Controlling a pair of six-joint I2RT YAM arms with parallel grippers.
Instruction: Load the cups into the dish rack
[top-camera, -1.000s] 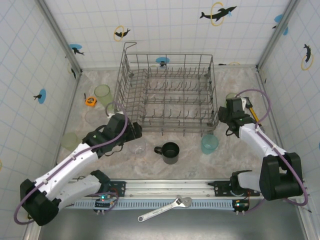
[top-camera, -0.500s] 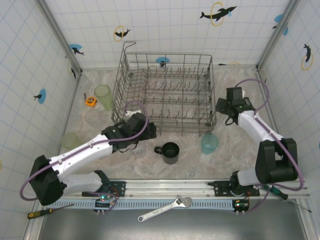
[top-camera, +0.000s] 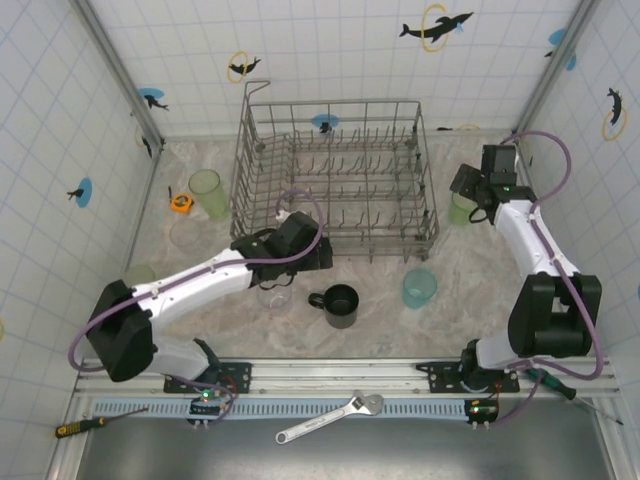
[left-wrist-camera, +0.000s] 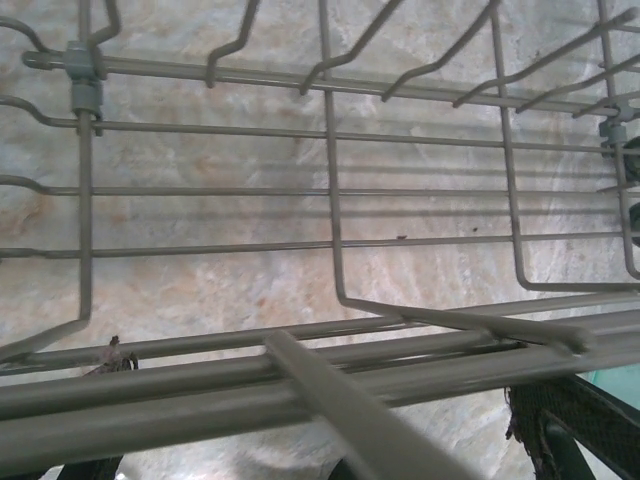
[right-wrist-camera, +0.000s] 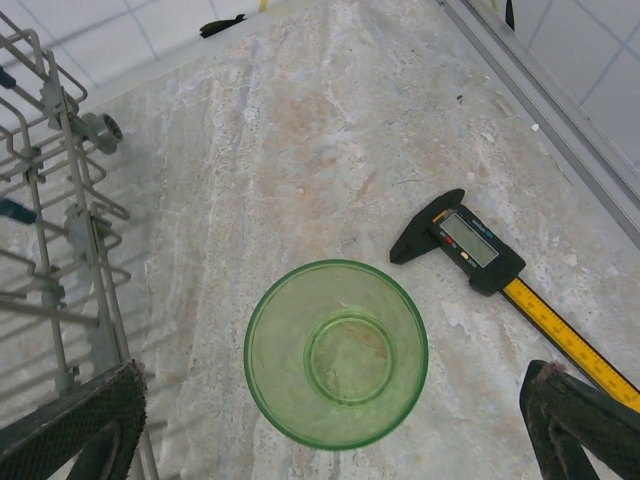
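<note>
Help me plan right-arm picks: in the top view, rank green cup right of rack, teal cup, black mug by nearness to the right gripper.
1. green cup: right of the rack, under the right gripper.
2. teal cup: off rack's front-right corner.
3. black mug: front centre.

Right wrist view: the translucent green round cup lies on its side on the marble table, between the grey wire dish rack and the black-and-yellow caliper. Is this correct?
Not quite. The translucent green round cup does not lie on its side; it stands upright, mouth up, on the marble table, between the grey wire dish rack and the black-and-yellow caliper. The right wrist view shows it.
</note>
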